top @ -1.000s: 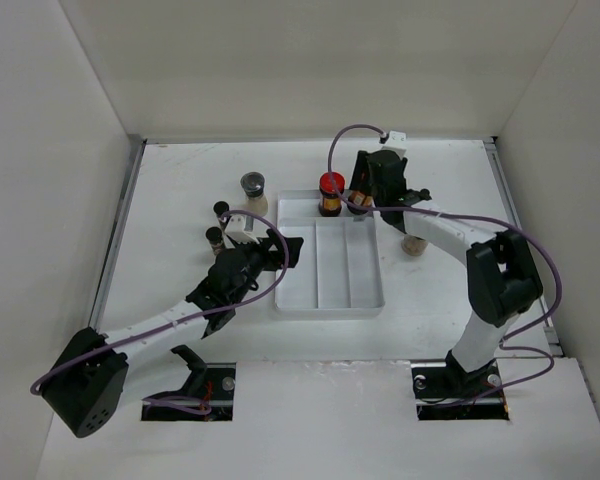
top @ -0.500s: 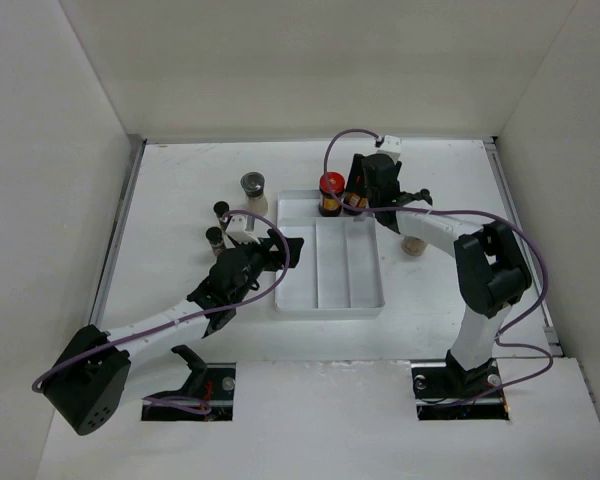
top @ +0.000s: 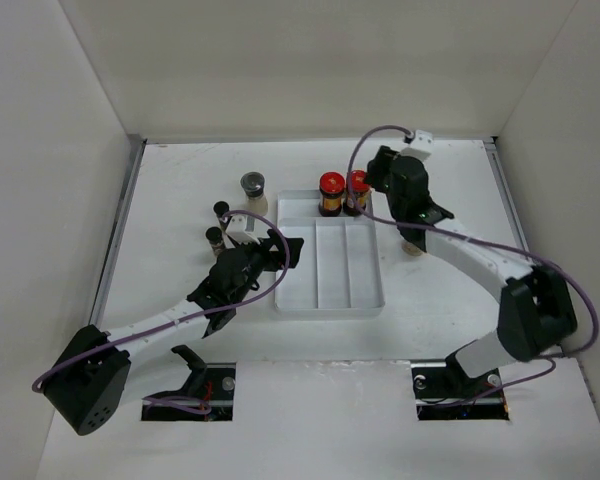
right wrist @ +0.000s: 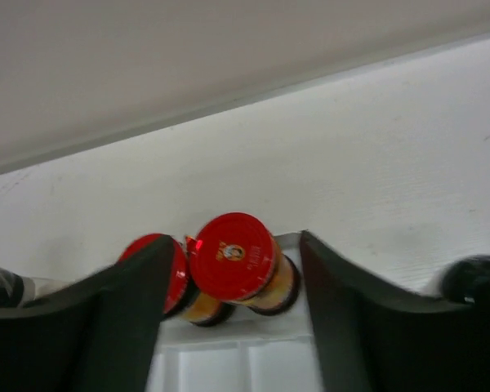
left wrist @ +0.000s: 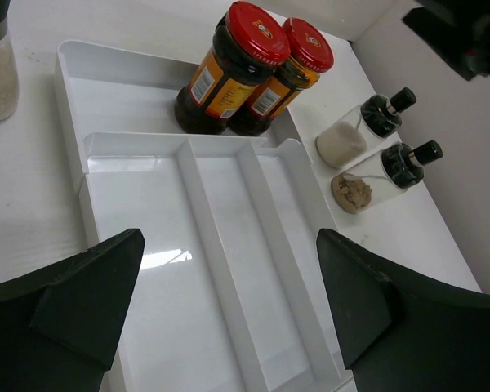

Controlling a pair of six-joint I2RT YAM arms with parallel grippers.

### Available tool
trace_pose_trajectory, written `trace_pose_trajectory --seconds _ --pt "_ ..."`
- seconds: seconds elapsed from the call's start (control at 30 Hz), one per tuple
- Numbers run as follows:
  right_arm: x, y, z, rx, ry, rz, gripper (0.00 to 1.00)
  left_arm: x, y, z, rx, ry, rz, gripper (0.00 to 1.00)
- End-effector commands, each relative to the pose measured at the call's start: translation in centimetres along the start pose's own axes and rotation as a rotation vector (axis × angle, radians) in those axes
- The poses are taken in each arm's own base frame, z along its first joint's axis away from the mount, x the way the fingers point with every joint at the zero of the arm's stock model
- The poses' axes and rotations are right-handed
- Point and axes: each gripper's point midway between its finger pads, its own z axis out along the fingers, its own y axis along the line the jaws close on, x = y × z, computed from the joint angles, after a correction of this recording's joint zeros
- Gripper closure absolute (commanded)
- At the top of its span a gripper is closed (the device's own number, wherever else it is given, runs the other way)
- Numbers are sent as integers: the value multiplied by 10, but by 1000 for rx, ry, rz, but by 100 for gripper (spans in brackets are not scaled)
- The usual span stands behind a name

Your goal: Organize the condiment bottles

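Note:
Two red-lidded condiment bottles (top: 330, 190) (top: 357, 186) stand side by side in the far compartment of the white tray (top: 330, 290). My right gripper (top: 371, 186) hovers open just right of them; in its wrist view the nearer red-lidded jar (right wrist: 233, 257) sits between the spread fingers, touching neither. My left gripper (left wrist: 229, 245) hangs open and empty over the tray's long compartments (left wrist: 220, 269). A grey-lidded jar (top: 253, 190) and two slim black-capped jars (top: 221, 210) (top: 215, 238) stand left of the tray. Two more slim jars (left wrist: 359, 131) (left wrist: 384, 171) stand to its right.
The right arm (top: 460, 250) crosses above the slim jars beside the tray and partly hides them in the top view. White walls close in the table at the back and both sides. Both arm bases are at the near edge.
The right gripper has risen from the tray, leaving the second red-lidded jar standing beside the first. The left arm has not moved.

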Motion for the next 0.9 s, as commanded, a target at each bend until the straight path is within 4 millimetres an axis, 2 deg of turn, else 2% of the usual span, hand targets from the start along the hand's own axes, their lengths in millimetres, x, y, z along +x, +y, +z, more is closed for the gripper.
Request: trace_pose_trajectory --seconds 0.0,0.03,0.07,0.13,0.17,0.2,0.3,0.4,0.53,0.6,0.73,0.87 --pt "-19 -26 -36 46 -83 69 44 -15 -5 -1 30 -55 -28 12" --pt "-15 -40 -48 73 -89 79 60 -14 -4 0 28 -53 -32 12" --pt "-10 -54 -61 102 -96 85 70 -14 -6 0 35 -52 -37 12" --pt "0 -81 -85 165 -103 84 73 -14 -11 -2 54 -49 -40 12" --pt "6 -94 -95 197 -93 76 70 -14 -13 -2 58 -50 -40 12" --pt "12 -104 -103 228 -78 64 63 -13 -13 -1 61 -48 -40 12" --pt "29 -131 -115 312 -34 38 30 -10 -16 0 70 -37 -43 12" --pt "46 -149 -107 368 14 17 18 -13 -20 -2 83 -45 -45 12" --pt "58 -144 -85 353 82 0 14 -13 -18 -3 77 -48 -44 12" --pt "59 -141 -75 359 91 -14 14 -17 -19 -4 81 -58 -42 12" --pt "63 -148 -60 390 102 -25 14 -18 -13 -5 67 -64 -43 12" --pt "75 -150 -51 396 120 -31 21 -15 -15 -3 73 -54 -45 12"
